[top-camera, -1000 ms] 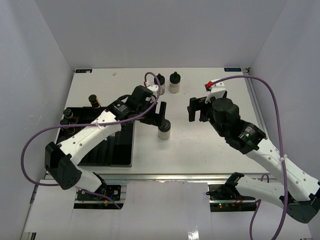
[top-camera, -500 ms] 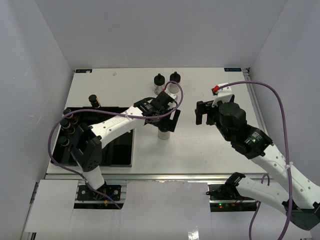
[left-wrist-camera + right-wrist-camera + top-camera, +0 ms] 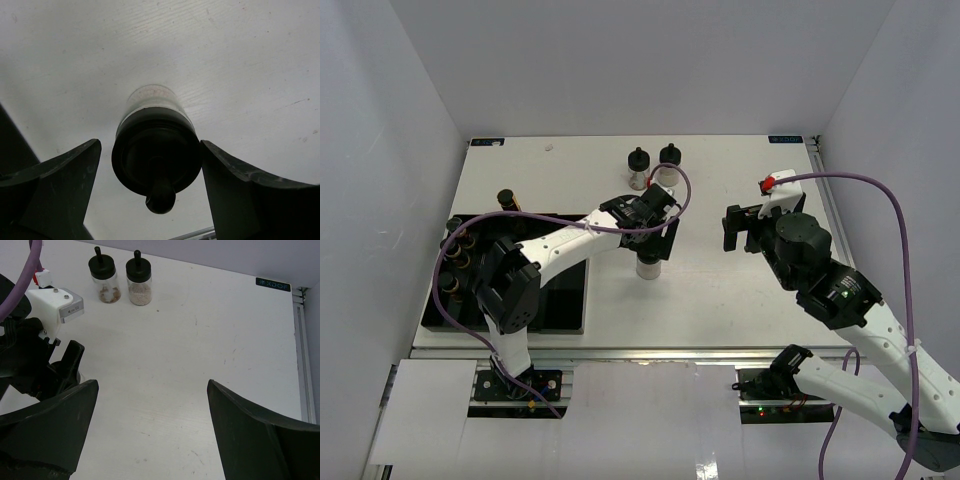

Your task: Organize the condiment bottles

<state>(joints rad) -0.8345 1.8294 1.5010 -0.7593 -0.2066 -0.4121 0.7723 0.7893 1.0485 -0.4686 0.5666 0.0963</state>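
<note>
Condiment bottles spread out: squat pale-filled bottle [image 3: 648, 266] upright mid-table, just right of the black slotted tray [image 3: 555, 300]. Brown-flecked bottle [image 3: 104, 277] and pale-grain bottle [image 3: 139, 282] side by side near the far edge. Slim bottles [image 3: 460, 240] in the tray's left slots, and a lone slim bottle [image 3: 506, 198] just past its far rim. Left gripper [image 3: 151, 150] straddles the squat bottle's cap, jaws parted; a sliver of table shows on one side, the other finger at or against the cap, so nothing looks clamped yet. Right gripper [image 3: 152, 390] spread wide and empty over bare table, well apart. Risks: the bottle sits off-centre between the fingers, so closing may shove it sideways and tip it. A hold on the round cap alone could slip or let the body swing on lifting.
</note>
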